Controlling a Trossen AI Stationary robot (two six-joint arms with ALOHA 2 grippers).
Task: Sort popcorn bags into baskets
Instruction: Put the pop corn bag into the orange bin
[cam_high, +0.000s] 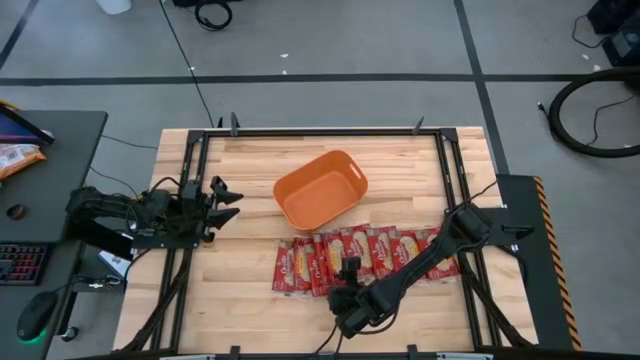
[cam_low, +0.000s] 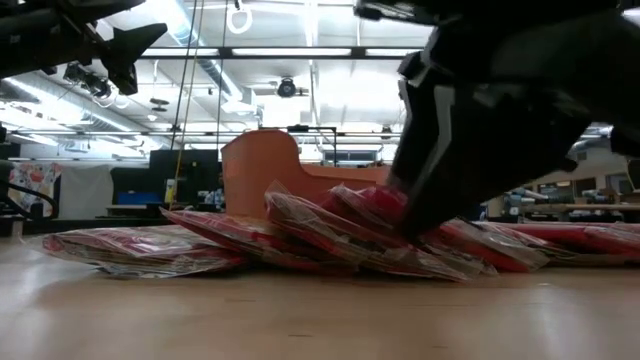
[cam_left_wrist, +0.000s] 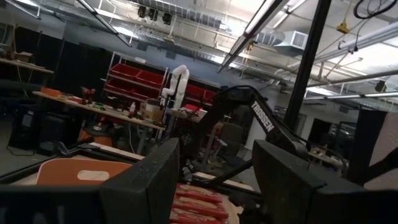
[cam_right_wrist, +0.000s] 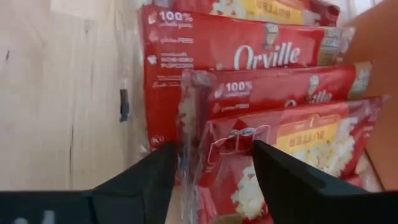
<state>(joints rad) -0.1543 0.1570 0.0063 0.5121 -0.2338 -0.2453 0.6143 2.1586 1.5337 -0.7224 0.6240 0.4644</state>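
- Popcorn bags (cam_high: 362, 256): overlapping row seen on the wood table (cam_high: 250, 300), near-front edge, roughly centre to right. Red packets w/ cream-yellow print; about seven, exact count can't be confirmed due to overlap and the arm over them.
- Basket (cam_high: 321, 189): orange tub, placed just behind the row, slightly left of its centre, rotated at an angle to the table edges. No bags seen inside. Gap left between tub and nearest bags.
- Right gripper (cam_high: 349, 283): arm reached across from the right side, gripper positioned low at the front edge of the row, left-centre part. Fingers spread apart in right wrist view, w/ the crinkled end of one bag (cam_right_wrist: 249, 168) sitting between them; contact w/ finger pads not clearly seen, so no grasp confirmed.
- Low view: dark right gripper body (cam_low: 480, 130) seen pressed down at the bag pile (cam_low: 330, 235); tub wall (cam_low: 262, 170) visible behind the pile.
- Left gripper (cam_high: 222, 195): parked at the table's left side, raised above the surface, well apart from bags and tub. Fingers held apart, nothing between them.
- Left wrist view: tub (cam_left_wrist: 81, 171) and part of the bag row (cam_left_wrist: 199, 202) seen past its own fingers; right arm (cam_left_wrist: 249, 118) visible farther off.
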